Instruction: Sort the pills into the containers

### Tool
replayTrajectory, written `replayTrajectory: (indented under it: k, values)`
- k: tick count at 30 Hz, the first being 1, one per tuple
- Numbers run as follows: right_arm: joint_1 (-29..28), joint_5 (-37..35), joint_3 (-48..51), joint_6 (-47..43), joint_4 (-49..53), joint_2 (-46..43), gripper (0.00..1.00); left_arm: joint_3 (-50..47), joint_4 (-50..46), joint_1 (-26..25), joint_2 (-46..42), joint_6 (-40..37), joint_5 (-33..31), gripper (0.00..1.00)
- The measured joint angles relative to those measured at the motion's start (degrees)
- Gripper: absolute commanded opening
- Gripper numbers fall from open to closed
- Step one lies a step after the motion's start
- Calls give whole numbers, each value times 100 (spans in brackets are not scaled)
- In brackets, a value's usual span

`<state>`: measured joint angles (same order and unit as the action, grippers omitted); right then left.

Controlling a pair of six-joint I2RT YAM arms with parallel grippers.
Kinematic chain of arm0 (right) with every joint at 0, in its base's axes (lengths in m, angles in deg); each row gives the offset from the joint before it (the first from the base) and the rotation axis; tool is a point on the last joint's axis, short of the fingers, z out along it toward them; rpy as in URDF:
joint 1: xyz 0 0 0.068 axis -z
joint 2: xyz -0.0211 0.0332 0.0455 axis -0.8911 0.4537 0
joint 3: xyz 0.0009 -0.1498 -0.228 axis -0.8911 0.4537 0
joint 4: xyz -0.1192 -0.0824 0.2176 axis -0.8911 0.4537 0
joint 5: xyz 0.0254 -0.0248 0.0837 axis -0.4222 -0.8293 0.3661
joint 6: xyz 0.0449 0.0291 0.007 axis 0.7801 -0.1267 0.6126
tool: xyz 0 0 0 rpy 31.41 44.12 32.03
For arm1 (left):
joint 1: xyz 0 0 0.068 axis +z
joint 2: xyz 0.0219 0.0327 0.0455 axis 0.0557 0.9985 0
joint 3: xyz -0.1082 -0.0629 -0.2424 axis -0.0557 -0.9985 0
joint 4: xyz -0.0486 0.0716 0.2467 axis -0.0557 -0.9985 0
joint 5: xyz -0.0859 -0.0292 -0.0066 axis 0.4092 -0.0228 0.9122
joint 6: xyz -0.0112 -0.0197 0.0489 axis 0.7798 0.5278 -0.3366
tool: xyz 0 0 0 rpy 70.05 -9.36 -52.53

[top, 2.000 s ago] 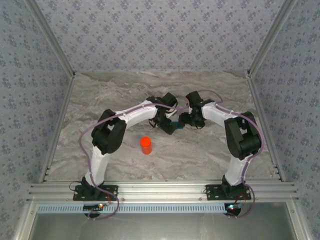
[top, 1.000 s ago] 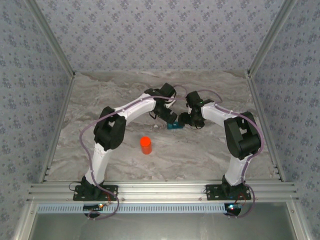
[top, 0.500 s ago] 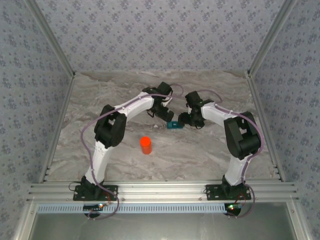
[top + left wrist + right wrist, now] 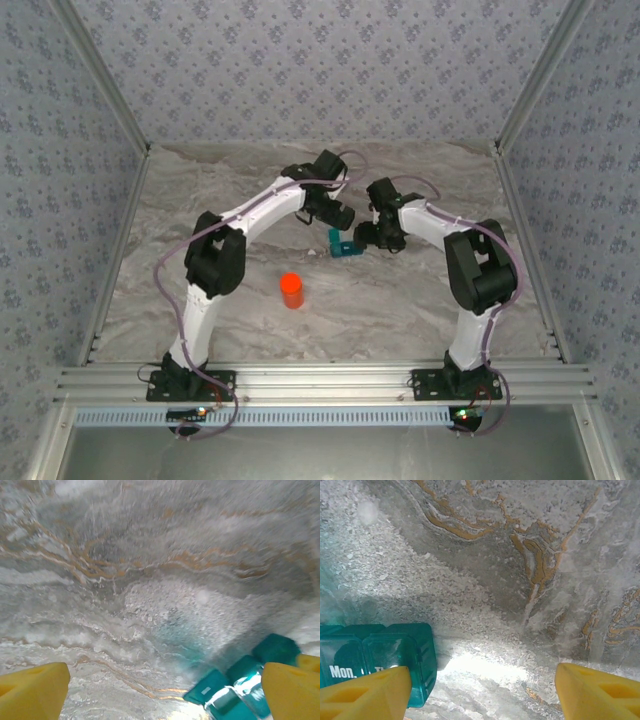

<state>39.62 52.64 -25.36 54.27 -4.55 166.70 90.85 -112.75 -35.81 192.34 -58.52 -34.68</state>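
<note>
Containers [image 4: 344, 247] sit uncovered now the left fingers [image 4: 35, 690], spread empty, have drawn back farther; right fingers [image 4: 600, 692] stand open alongside, so filling seems possible.

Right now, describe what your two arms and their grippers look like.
Both the left arm and right arm have white link shells, bulky black joints and a thin lilac cable looping alongside. The left gripper and right gripper end in blunt yellow tips.

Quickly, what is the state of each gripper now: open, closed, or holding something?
Left gripper: open, holding nothing; the teal pill box lies beside one finger.
Right gripper: open, holding nothing; the box is beside one finger.
</note>
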Motion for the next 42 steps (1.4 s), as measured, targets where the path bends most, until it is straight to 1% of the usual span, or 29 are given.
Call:
replayTrajectory:
  k: [5, 10, 13, 16, 22, 27, 33, 36, 42]
  values:
    - [-7, -15, -293, -7, 275, -7, 78, -31, 46, 0, -522, 0, -7, 98]
    - [-22, -83, -404, -11, 424, -271, 78, -697, 306, 31, -1290, 122, -166, 98]
    - [-107, -166, -420, -20, 518, -632, 78, -1346, 614, 144, -1840, 341, -278, 98]
    - [-354, -254, -509, -17, 623, -1019, 78, -2131, 1023, 424, -2476, 636, -350, 98]
    - [-1110, -295, -800, 7, 780, -1434, 78, -3552, 1646, 1307, -3781, 1211, -393, 98]
    - [-1878, -299, -1266, 28, 992, -1305, 79, -4559, 2072, 2111, -4603, 1609, -109, 98]
    - [-2723, -339, -1963, 24, 1263, -813, 81, -5694, 2476, 2997, -5184, 2208, 485, 98]
    - [-3029, -413, -2179, 20, 1412, -498, 82, -6026, 2597, 3222, -5252, 2422, 721, 98]
    - [-3309, -490, -2284, -2, 1646, 101, 83, -6227, 2841, 3268, -5252, 2621, 1047, 98]
